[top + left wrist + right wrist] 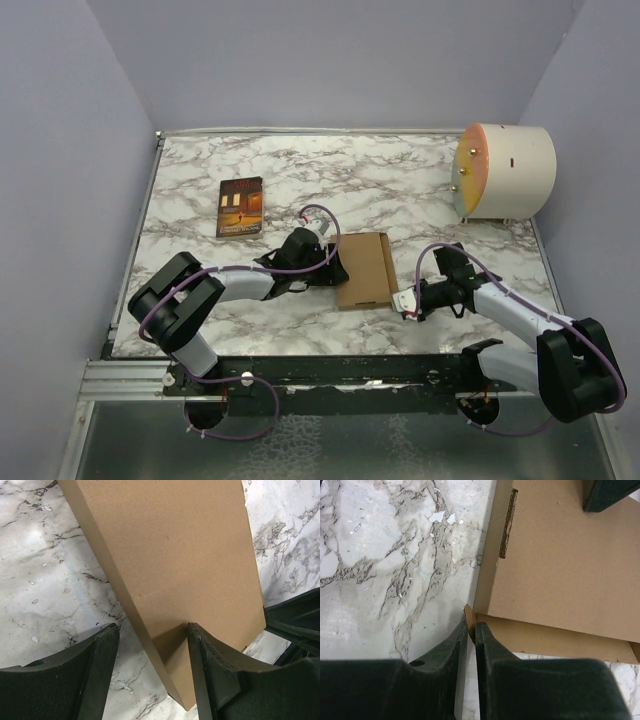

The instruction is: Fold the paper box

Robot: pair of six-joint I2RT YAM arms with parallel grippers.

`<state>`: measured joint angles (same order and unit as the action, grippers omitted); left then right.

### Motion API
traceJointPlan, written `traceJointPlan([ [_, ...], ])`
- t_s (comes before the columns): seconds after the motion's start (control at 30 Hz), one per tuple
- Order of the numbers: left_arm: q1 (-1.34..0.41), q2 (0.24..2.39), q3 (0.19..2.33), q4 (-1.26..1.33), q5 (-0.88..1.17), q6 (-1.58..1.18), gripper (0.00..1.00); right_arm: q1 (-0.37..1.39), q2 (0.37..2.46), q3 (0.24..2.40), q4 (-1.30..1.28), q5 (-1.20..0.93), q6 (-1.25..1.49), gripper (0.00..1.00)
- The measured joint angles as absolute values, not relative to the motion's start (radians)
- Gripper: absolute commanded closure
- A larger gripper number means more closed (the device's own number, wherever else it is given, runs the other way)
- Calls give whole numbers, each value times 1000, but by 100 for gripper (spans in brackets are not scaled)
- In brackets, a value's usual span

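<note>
Marble table (300,180), paper box (365,268), right hand (471,623) pinching its corner

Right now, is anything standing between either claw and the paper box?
Nothing visible does. The left claw is open astride an edge of the paper box, and the right claw is pinched on a thin cardboard corner of it. The book and the cream cylinder lie well away, farther back.

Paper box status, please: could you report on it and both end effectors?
Left end effector open, straddling edge of brown corrugated cardboard box. Right end effector pinching its corner flap. Dark book, cream cylinder far off.
</note>
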<state>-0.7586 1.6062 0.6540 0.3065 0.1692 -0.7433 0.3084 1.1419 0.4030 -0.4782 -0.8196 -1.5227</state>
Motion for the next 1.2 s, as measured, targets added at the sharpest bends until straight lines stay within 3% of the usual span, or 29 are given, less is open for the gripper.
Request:
traceJointPlan([
  [0.33,-759,1606,654,307,169,-743,40,308,1139,403,-455,-813,-1454,91],
  [0.7,-755,1607,653,308,173,-746,40,308,1146,407,-460,-807,-1453,83],
  [1.2,-754,1607,653,308,176,-750,40,310,1137,407,-479,-815,-1514,82],
])
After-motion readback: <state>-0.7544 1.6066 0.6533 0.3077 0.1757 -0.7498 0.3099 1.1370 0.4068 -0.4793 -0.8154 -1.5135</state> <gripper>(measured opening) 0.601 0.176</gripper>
